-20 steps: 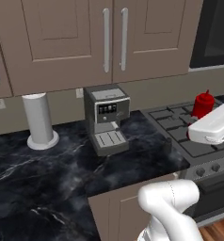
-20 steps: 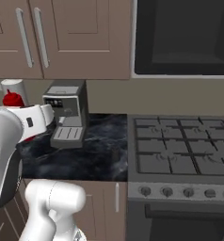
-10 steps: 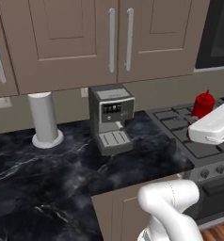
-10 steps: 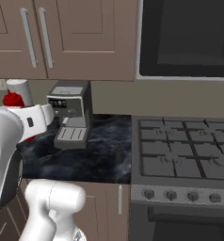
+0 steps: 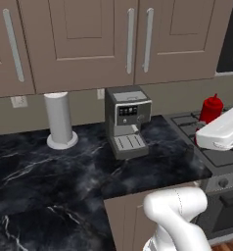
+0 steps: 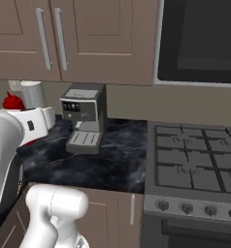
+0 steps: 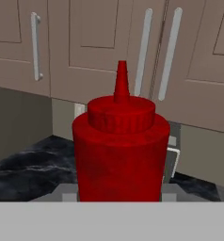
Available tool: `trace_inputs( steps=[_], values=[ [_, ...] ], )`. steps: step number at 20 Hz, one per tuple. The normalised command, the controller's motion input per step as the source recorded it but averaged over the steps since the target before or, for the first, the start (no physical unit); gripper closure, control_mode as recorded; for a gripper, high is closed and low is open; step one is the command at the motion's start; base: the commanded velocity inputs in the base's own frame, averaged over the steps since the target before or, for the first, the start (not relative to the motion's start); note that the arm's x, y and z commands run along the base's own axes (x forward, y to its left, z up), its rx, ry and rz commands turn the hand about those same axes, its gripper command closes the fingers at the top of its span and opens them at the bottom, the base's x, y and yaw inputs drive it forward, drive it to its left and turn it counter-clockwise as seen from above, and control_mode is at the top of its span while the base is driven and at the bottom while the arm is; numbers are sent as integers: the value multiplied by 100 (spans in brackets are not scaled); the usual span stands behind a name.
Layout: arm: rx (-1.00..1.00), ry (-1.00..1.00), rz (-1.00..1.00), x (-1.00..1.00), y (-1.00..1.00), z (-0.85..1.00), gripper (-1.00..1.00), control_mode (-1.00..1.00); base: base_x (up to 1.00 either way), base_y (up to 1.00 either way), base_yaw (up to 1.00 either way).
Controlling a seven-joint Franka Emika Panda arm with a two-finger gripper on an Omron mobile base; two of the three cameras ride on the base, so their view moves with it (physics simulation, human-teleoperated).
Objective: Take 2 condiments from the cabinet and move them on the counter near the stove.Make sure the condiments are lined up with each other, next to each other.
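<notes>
While the pincer sits clamped on the red squeeze bottle, that bottle stands upright and fills the middle of the hand view, its narrow cap pointing to 12 o'clock; from the left base camera the bottle shows at 3 o'clock, above the stove; the grey coffee machine rests on the black tabletop under closed brown cabinet doors; a white cylinder stands at its 9 o'clock.
</notes>
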Motion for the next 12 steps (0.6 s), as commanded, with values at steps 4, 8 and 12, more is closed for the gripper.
trace_inputs(
  steps=[4,8,12],
  values=[
    [0,0,0,0,0,0,100,100,76,7,7],
    [0,0,0,0,0,0,100,100,100,0,1],
    [0,0,0,0,0,0,100,100,73,-1,0]
  ],
)
